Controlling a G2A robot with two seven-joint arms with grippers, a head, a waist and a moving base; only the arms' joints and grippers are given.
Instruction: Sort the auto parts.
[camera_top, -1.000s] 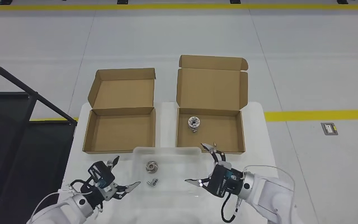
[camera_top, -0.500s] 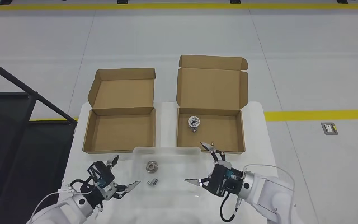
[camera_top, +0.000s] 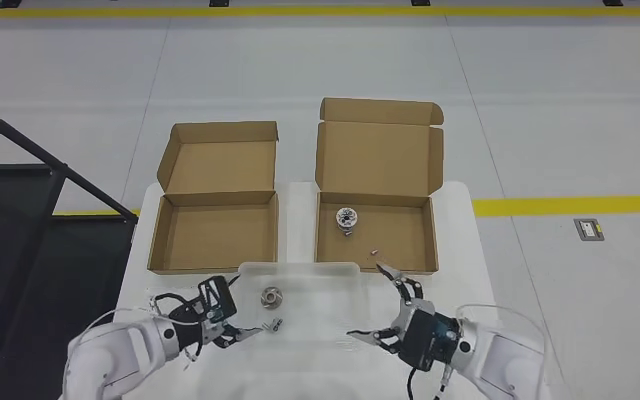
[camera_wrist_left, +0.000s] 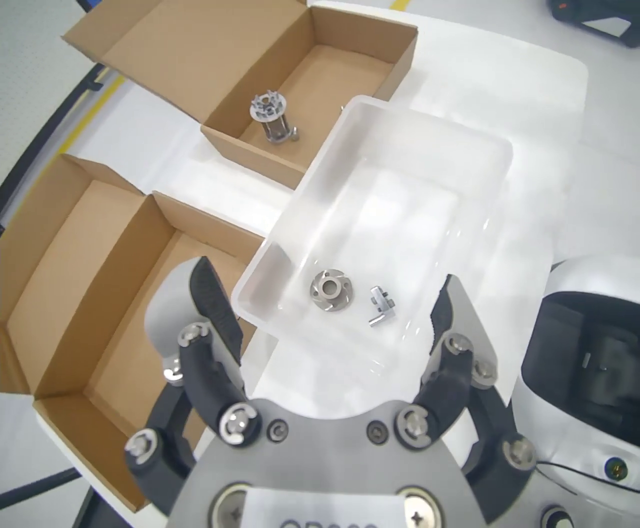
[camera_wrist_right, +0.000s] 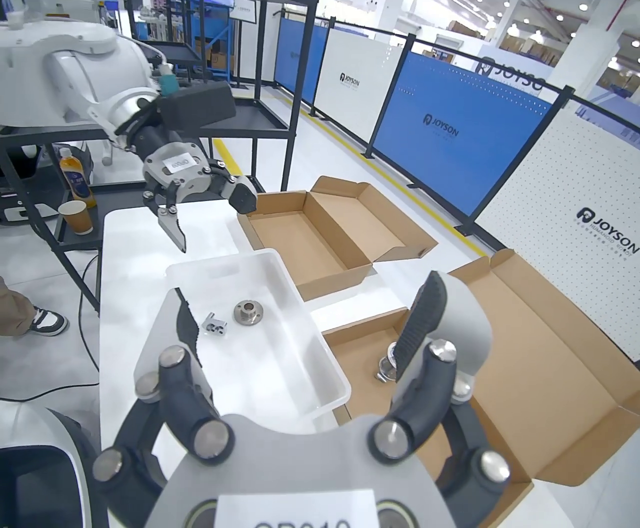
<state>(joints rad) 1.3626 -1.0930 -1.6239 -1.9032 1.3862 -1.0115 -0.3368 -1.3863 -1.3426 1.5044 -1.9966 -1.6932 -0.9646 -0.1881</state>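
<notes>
Jaws: both pairs apart, empty.
Parts: flanged hub (camera_wrist_left: 330, 290) and bracket (camera_wrist_left: 381, 307) lie side by side in clear tray (camera_wrist_left: 400, 215), toward its left end.
Nearer: left jaws, parts just ahead.

Grey floor (camera_top: 300, 60), yellow lines (camera_top: 560, 206), blue partitions (camera_wrist_right: 425, 90)

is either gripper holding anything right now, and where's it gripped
Nothing is held: the left gripper and the right gripper are both open, and the flange and small bracket lie loose in the clear tray.

Left pincer (camera_top: 238, 308) nearer tray (camera_top: 300, 268); right pincer (camera_top: 370, 303) withdrawn; small part (camera_top: 372, 252) seemingly uncovered.
</notes>
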